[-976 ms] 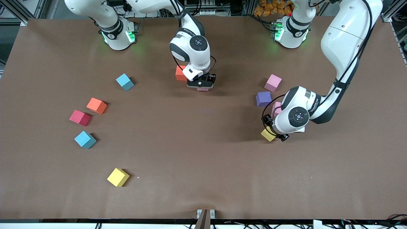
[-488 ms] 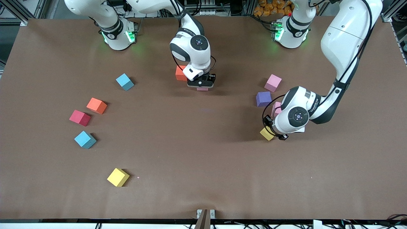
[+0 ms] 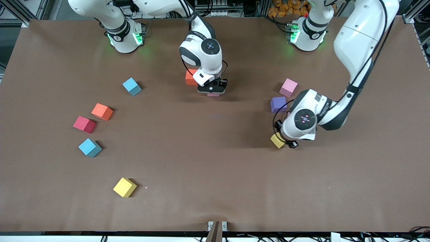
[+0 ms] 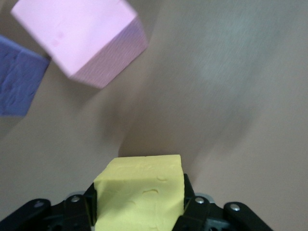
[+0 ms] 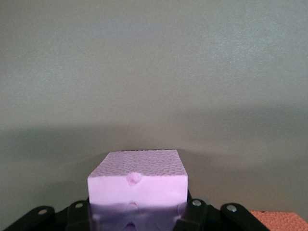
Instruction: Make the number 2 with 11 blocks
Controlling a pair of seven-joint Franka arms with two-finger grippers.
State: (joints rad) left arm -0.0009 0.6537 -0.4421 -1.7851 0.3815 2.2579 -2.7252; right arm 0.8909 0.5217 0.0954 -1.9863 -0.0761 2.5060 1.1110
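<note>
My right gripper (image 3: 212, 90) is shut on a pink block (image 3: 213, 94), low over the table's middle beside an orange block (image 3: 190, 77). In the right wrist view the pink block (image 5: 137, 185) fills the jaws and the orange block's corner (image 5: 284, 220) shows beside it. My left gripper (image 3: 285, 142) is closing on a yellow block (image 3: 277, 140), still on the table. In the left wrist view the yellow block (image 4: 139, 192) sits between the fingers (image 4: 190, 204), with a pink block (image 4: 82, 38) and a purple block (image 4: 19, 82) on the table. Only scattered blocks show, no digit.
Toward the left arm's end lie a pink block (image 3: 288, 87) and a purple block (image 3: 278, 104). Toward the right arm's end lie two light blue blocks (image 3: 131, 86) (image 3: 89, 147), an orange one (image 3: 102, 111), a red one (image 3: 84, 124) and a yellow one (image 3: 124, 187).
My left gripper has started closing on the yellow block and shifted a short way toward the table's middle, covering the pink block under the arm. The right gripper has hardly moved.
</note>
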